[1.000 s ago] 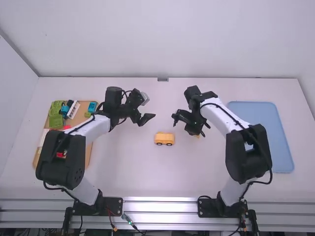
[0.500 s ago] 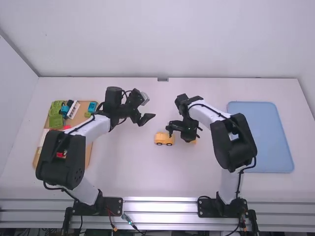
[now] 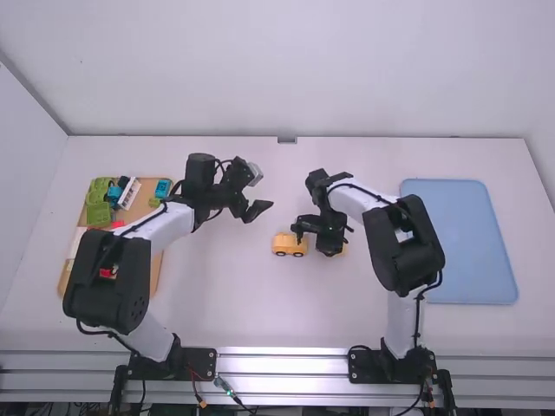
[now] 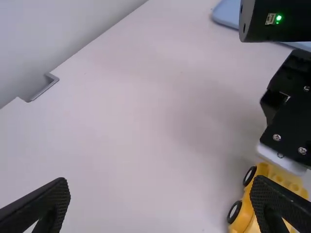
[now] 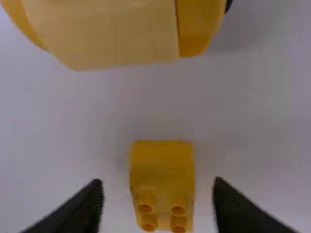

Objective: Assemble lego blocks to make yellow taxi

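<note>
"What's the right gripper (image 5: 158, 183) doing?"

"It's keeping its fingers wide apart, one on each side of a small yellow block (image 5: 163, 166), seemingly touching neither. The block's lying on the white table (image 3: 217, 303), just beside the yellow car (image 3: 289, 245), on the right arm's side."

"So it's just set the block down and let go, I'm guessing. What's making that go well?"

"Keeping the block level, going down squarely, then releasing its flat sides evenly. Opening askew risks twisting it or nudging the car."

"And the left gripper (image 4: 161, 181)?"

"It's hanging empty, its textured fingers standing well apart."

"What are you making of the materials?"

"The block's looking like hard, smooth plastic, boxy, with round studs (image 5: 178, 210) at one end. The car's showing rounded edges and black wheels (image 4: 234, 211) with pale hubs. Farther out, a flat blue tray (image 3: 473, 243) is lying on the right."
</note>
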Robot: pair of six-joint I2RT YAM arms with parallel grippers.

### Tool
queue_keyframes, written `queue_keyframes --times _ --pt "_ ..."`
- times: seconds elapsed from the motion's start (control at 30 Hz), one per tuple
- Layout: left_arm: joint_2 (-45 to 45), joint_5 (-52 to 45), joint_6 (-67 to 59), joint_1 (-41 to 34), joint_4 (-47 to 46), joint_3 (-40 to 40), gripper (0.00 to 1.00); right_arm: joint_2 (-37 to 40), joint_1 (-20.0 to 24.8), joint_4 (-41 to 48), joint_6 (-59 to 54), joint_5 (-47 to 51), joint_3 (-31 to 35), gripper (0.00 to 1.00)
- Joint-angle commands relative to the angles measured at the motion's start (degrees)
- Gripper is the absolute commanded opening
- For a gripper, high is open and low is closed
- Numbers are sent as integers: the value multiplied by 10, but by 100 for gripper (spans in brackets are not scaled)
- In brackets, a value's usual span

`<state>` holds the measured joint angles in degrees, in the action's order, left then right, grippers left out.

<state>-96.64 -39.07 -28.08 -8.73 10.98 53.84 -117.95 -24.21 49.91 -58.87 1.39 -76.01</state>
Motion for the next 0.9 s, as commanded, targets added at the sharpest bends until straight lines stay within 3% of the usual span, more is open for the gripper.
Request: queue_keyframes --times 0.0,0.03,0.27,0.5,0.7,0.87 --pt "0 -3 2 -3 -4 9 99 -8 2 2 1 -2 -9 83" --pt "0 -3 2 -3 -4 9 99 -8 2 2 1 -2 -9 99" --pt "0 -3 2 -3 -6 9 99 -7 2 3 -11 -7 -33 99" --pt "0 -5 2 -3 -18 9 99 49 15 27 -50 -126 -77 99" --pt "0 -18 -46 -3 -37 9 99 144 82 4 -64 -270 -41 99" --pt "0 -82 -143 -3 -61 9 99 200 162 -54 -152 -422 58 99"
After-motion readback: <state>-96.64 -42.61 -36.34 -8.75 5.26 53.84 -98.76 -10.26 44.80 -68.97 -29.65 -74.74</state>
